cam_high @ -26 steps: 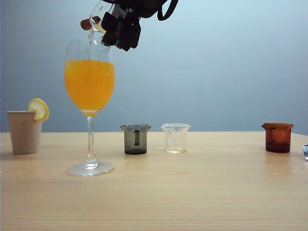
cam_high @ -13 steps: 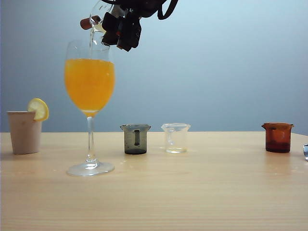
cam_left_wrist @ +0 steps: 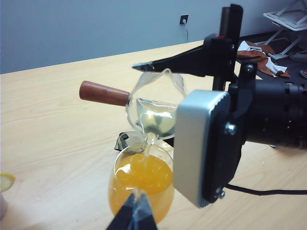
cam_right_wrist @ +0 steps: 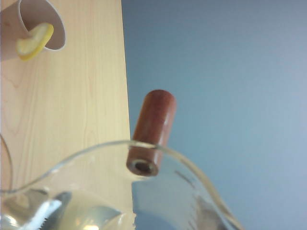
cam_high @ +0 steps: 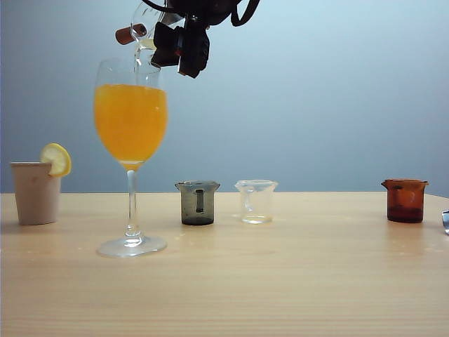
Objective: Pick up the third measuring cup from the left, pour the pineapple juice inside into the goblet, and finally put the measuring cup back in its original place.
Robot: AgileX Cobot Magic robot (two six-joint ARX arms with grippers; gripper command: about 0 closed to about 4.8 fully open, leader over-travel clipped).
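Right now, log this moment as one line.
phase: pouring | right gripper: fingers holding tilted measuring cup above goblet | pineapple juice: streaming in | left gripper: idle, shut

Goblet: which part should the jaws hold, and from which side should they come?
Probably the goblet by its thin stem, coming level from the open front: the bowl is wide and full. Above it the right gripper holds the tilted measuring cup, pouring; the left gripper hovers shut nearby.

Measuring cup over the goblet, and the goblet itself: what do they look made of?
The measuring cup, held tilted by the right end effector: clear glass or hard plastic, glossy, with see-through walls; its stub handle looks like matte reddish-brown wood. The goblet: probably thin clear glass, with bright highlights on stem and foot.
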